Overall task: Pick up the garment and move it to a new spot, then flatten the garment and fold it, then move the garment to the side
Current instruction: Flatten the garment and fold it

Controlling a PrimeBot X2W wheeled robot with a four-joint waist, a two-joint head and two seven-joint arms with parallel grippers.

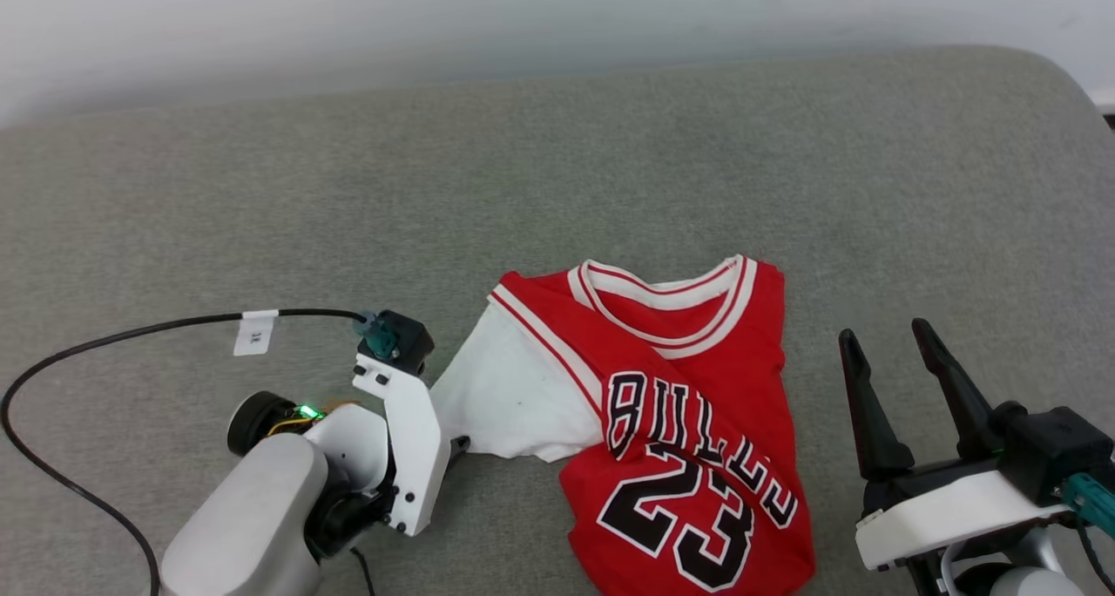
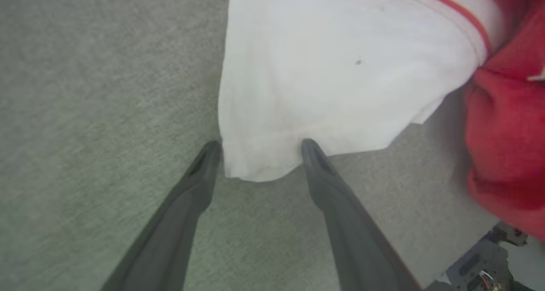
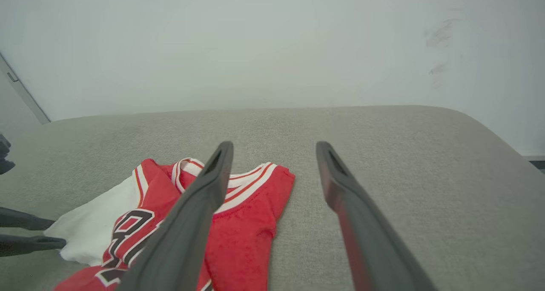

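The garment, a red jersey with "BULLS 23" face up, lies crumpled on the grey cushion; its white sleeve spreads to the left. My left gripper is at the sleeve's lower corner, mostly hidden behind its own wrist. In the left wrist view the left gripper stands open, its tips on either side of the sleeve's hem. My right gripper stands open to the right of the garment, apart from it. In the right wrist view the right gripper holds nothing, and the garment lies lower left.
The grey padded surface runs back to a white wall and rounds off at the far right. A black cable with a white tag loops across the left side, behind my left arm.
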